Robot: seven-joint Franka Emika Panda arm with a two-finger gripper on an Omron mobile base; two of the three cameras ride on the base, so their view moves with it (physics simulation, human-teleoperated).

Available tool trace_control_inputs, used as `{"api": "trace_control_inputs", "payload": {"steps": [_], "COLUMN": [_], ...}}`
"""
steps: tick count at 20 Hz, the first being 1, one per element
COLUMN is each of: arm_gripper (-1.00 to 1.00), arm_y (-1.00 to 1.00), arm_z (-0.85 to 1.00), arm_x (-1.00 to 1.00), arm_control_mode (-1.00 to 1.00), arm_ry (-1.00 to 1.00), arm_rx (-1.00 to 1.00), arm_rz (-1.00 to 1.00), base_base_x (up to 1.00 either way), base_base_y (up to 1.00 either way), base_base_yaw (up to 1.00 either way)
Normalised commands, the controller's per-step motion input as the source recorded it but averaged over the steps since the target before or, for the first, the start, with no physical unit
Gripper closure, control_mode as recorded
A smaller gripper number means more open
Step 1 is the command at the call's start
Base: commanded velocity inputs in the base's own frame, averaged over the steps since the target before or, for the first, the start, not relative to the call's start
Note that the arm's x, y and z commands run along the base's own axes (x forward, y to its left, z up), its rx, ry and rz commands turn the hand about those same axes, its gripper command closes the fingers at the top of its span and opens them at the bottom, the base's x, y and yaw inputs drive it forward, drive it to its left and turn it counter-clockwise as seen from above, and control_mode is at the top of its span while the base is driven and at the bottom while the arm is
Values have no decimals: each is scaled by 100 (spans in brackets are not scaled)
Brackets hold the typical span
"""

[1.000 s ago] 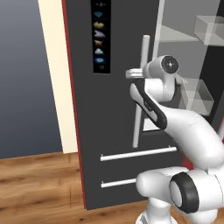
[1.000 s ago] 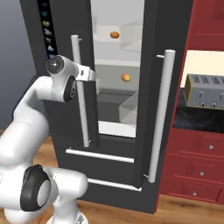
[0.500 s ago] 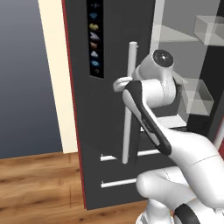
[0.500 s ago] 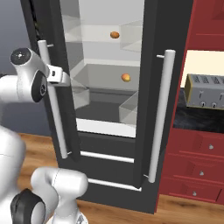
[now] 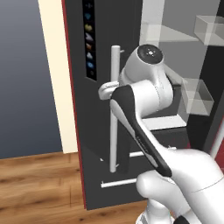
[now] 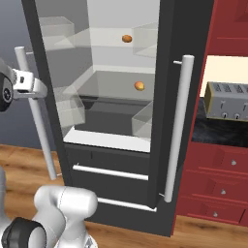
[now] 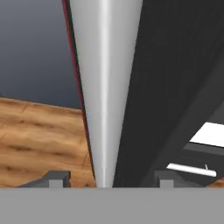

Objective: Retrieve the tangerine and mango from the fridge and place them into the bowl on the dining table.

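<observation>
Nearest the hand camera, the gripper (image 7: 105,178) straddles the pale bar handle (image 7: 105,87) of the fridge's left door: one finger tip (image 7: 56,177) stands clear on one side of the bar and the other tip on the far side, with a gap between each tip and the bar, so the jaws stand open and grip nothing. In the left base view the gripper (image 5: 106,89) sits at that same bar handle (image 5: 114,109), about halfway up it, just below the strip of small icons (image 5: 89,41) on the door.

Beyond the handle, the left door (image 5: 98,144) of the fridge (image 6: 164,97) is swung wide, baring the pale translucent shelves (image 6: 109,99). In the right base view the gripper (image 6: 35,88) is at the handle (image 6: 36,116), well to the left of the open interior. Deeper in, a small orange fruit (image 6: 139,86) lies on the middle shelf, and a second brownish-orange fruit (image 6: 127,38) on the shelf above it; both are well apart from the gripper. Which is tangerine and which mango cannot be told.

Right of the fridge, a toaster (image 6: 226,100) rests on a black counter over red drawers (image 6: 220,189).
</observation>
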Motion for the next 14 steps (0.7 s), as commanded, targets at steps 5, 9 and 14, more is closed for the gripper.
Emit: {"api": "trace_control_inputs", "payload": {"steps": [5, 9, 14], "arm_gripper": [-100, -100, -100], "arm_y": [-11, -73, -100], "arm_z": [42, 3, 0], "arm_x": [-93, -16, 25], "arm_control_mode": [-100, -100, -100], "arm_ry": [-5, -14, 3], "arm_rx": [16, 55, 71], "arm_rz": [0, -10, -6], "base_base_x": [0, 0, 0], "base_base_y": [0, 0, 0], "base_base_yaw": [0, 0, 0]}}
